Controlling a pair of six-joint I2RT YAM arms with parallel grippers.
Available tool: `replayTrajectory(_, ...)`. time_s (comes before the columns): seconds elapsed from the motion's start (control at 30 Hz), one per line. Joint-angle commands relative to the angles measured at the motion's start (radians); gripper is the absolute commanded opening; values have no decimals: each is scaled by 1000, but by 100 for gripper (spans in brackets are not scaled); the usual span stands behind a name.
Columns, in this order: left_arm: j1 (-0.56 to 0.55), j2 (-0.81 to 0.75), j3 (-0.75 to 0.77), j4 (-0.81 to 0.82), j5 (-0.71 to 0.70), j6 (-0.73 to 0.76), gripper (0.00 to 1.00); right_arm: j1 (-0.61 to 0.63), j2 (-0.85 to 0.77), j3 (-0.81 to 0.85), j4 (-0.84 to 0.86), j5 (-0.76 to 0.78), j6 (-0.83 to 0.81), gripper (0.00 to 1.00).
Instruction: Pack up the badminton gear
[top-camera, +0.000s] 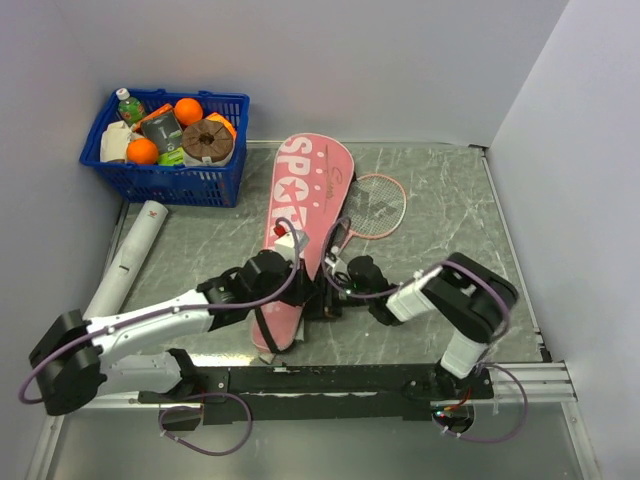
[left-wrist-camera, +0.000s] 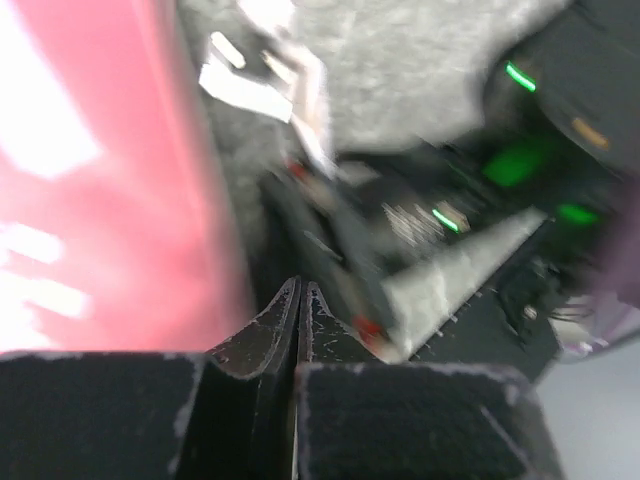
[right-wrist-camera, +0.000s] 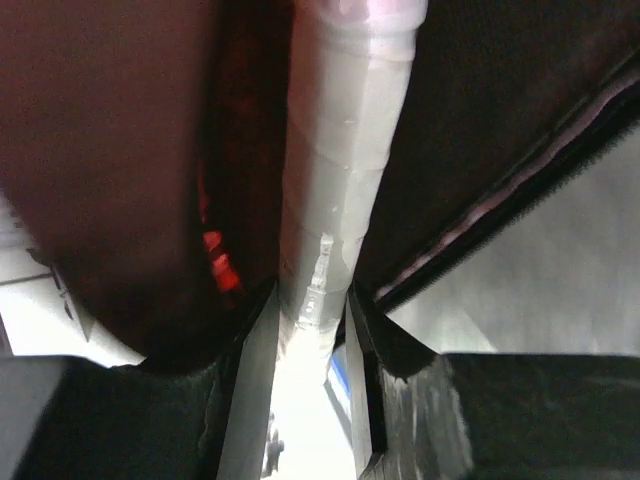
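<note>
The long pink racket bag (top-camera: 310, 185) lettered in white lies across the table's middle; it also shows blurred in the left wrist view (left-wrist-camera: 100, 180). One racket's red-rimmed head (top-camera: 377, 205) lies right of the bag. My right gripper (top-camera: 336, 276) (right-wrist-camera: 312, 300) is shut on its whitish handle (right-wrist-camera: 340, 150) at the bag's dark opening (right-wrist-camera: 100, 150). My left gripper (top-camera: 290, 244) (left-wrist-camera: 300, 285) is over the bag's right edge, jaws pressed together with nothing visible between them. The white tube (top-camera: 130, 258) lies at the left. The second racket and the shuttlecocks are out of view.
A blue plastic basket (top-camera: 165, 182) of groceries stands at the back left, just beyond the tube's far end. Walls close the table on the left, back and right. The two arms' wrists are close together beside the bag's lower half.
</note>
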Motion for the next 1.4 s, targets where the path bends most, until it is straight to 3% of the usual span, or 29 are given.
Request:
replayTrajectory(0.0,34,-94,-50,16,106,-41,5,-6,107,133,415,34,27,12)
replayTrajectory(0.43,98,-215,-124,-67,62,-52,4,50,252,310,302,46,-9,19)
replayTrajectory(0.47,98,-218,-118,-82,60,-54,10,51,259,322,301,45,-9,19)
replayTrajectory(0.53,98,-224,-99,-161,-22,-74,22,56,277,332,303,46,-9,19)
replayTrajectory(0.63,103,-210,-52,-340,-231,-110,16,60,288,338,306,46,-10,19)
replayTrajectory(0.67,107,-203,-37,-387,-368,-129,17,60,289,333,314,46,-10,19)
replayTrajectory(0.7,118,-193,-20,-431,-413,-146,19,60,288,329,318,45,-9,19)
replayTrajectory(0.77,181,-193,-29,-478,-474,-167,18,60,282,316,318,46,-18,18)
replayTrajectory(0.83,247,-209,-39,-481,-480,-164,10,59,277,307,317,43,-24,18)
replayTrajectory(1.07,463,-206,-75,-453,-472,-187,2,60,282,307,311,35,-36,18)
replayTrajectory(1.2,558,-108,-75,-452,-489,-238,6,59,292,330,311,16,-21,17)
replayTrajectory(1.37,663,49,-38,-473,-482,-308,1,59,271,351,252,11,-39,17)
